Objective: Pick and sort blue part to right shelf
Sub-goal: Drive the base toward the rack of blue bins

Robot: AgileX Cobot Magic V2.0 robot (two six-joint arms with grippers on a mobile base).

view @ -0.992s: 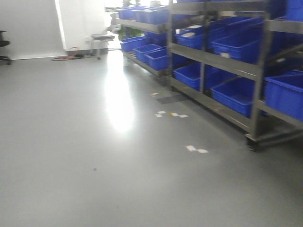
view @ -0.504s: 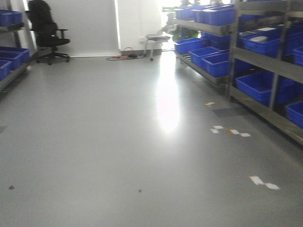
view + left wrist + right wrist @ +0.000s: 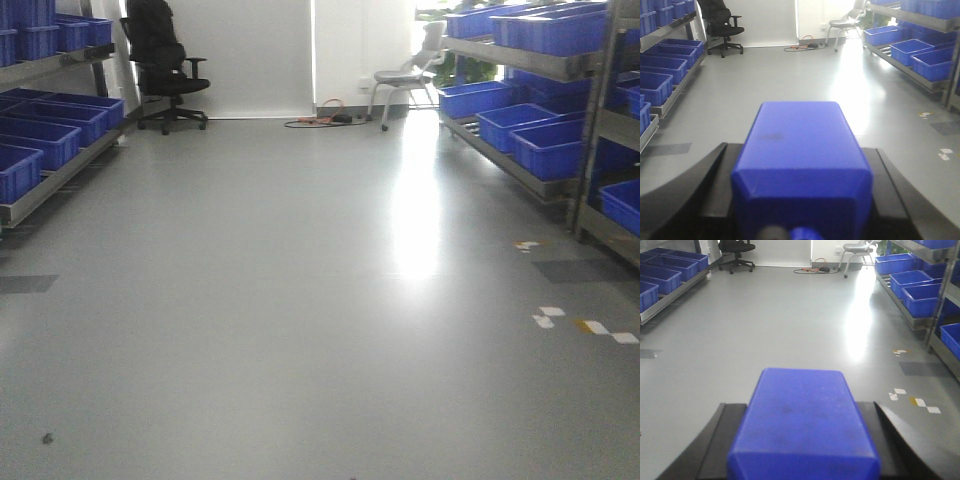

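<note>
Right pincer (image 3: 802,410) clamped on blue part (image 3: 802,435), held above floor (image 3: 790,315); cap out of view. Left pincer (image 3: 802,150) grips knobbed blue block (image 3: 800,175). Part judged light, rigid, slippery plastic; flat sides the best hold.

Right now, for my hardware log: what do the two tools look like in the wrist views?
Left tool and right tool look alike: matte black fingers with smooth, outward-curving outer edges. No cables, markings or labels show; a blue block hides each tool's middle.
</note>
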